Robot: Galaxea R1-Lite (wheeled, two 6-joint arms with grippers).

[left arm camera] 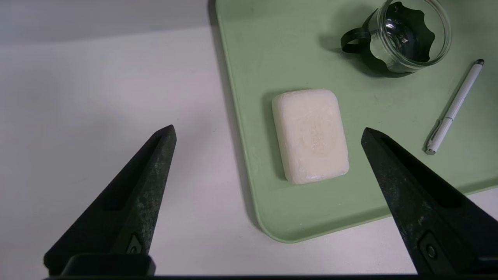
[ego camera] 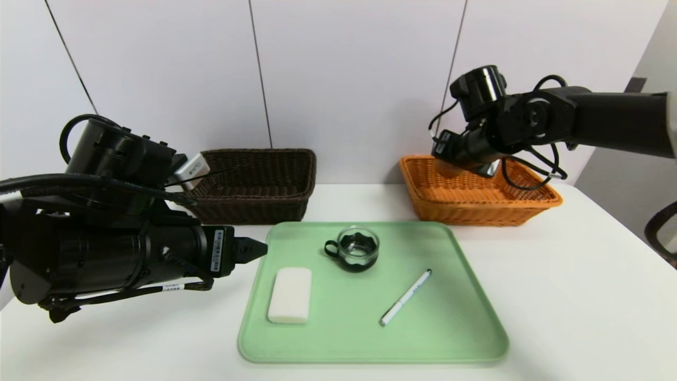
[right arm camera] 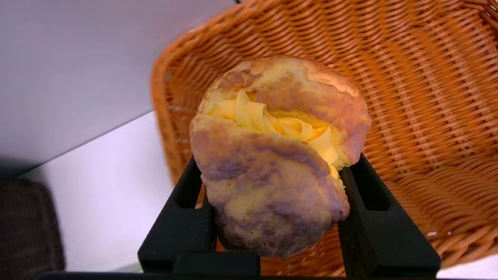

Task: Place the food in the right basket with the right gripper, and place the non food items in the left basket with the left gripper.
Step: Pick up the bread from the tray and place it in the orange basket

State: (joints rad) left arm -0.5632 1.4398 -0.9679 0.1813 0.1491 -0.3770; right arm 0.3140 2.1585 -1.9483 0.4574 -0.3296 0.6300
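right claw [right arm camera: 272,217] clamped on bun [right arm camera: 278,155], above orange basket [ego camera: 476,203] | left claw [left arm camera: 268,134] spread wide near soap [left arm camera: 311,134] on tray [ego camera: 449,328] | risk: dropping from height, bouncing over rim

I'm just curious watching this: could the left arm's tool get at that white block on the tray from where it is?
Probably yes. The left tool is open, the white block lies flat near the green tray's edge, and nothing stands between them.
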